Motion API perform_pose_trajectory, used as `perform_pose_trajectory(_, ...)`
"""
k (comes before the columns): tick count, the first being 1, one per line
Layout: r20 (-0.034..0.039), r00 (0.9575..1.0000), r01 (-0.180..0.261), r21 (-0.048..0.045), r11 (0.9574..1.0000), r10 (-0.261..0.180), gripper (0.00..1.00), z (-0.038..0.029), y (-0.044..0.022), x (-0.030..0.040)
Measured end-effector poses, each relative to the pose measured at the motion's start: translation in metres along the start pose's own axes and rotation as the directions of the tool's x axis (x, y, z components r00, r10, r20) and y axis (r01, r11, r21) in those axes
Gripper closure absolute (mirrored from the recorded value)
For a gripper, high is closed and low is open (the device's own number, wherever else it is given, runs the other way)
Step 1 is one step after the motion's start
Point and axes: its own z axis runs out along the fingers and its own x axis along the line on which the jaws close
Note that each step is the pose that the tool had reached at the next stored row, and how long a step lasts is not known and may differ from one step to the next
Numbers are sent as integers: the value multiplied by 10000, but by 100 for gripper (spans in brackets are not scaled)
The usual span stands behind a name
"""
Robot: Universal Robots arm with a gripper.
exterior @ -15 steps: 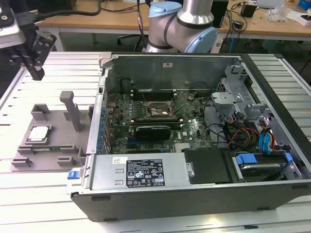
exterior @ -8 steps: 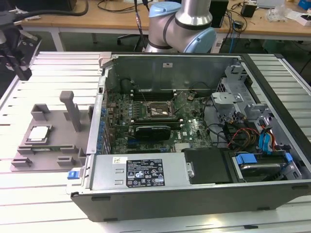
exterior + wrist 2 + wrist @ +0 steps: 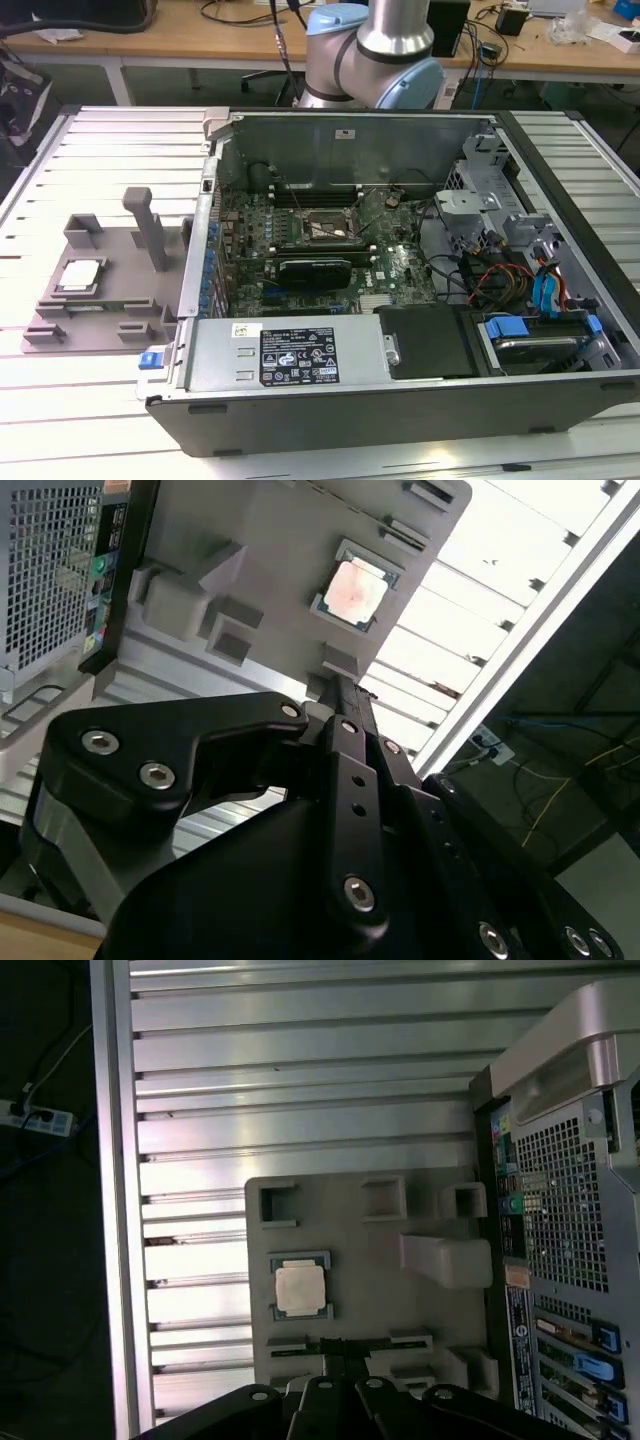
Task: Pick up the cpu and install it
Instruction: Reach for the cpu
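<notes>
Gripper is hovering with its 2 fingers pressed together, holding nothing — the cpu is lying just beyond its tips, untouched, seated in the grey fixture tray.

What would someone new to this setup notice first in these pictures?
Most likely the big open computer case, insides exposed, across most of the exterior view, with the robot arm behind it. Next comes the cpu, silvery and square, lying in the grey fixture tray to the exterior view's left of the case. In the second wrist view the black end effector looms close, shut and empty, pointing toward that chip.
</notes>
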Motion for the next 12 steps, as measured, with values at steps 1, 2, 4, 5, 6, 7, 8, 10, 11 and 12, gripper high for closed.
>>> perform_pose_trajectory(1,1,10000,0,0,10000,0,89,-1,-3,39)
perform_pose_trajectory(2,1,10000,-1,0,10000,1,89,-1,-6,85)
perform_pose_trajectory(4,0,10000,-1,0,10000,1,89,-3,-10,134)
perform_pose_trajectory(5,0,10000,0,0,10000,0,89,-3,-11,149)
perform_pose_trajectory(6,0,10000,0,0,10000,0,89,-4,-12,160)
perform_pose_trajectory(7,1,10000,0,-1,10000,0,89,-4,-13,169)
perform_pose_trajectory(8,1,10000,2,0,10000,-2,89,-4,-13,172)
perform_pose_trajectory(10,0,10000,0,0,10000,0,89,-4,-13,173)
perform_pose_trajectory(11,1,10000,0,0,10000,0,89,-4,-13,173)
perform_pose_trajectory(12,0,10000,0,0,10000,0,89,-4,-13,174)
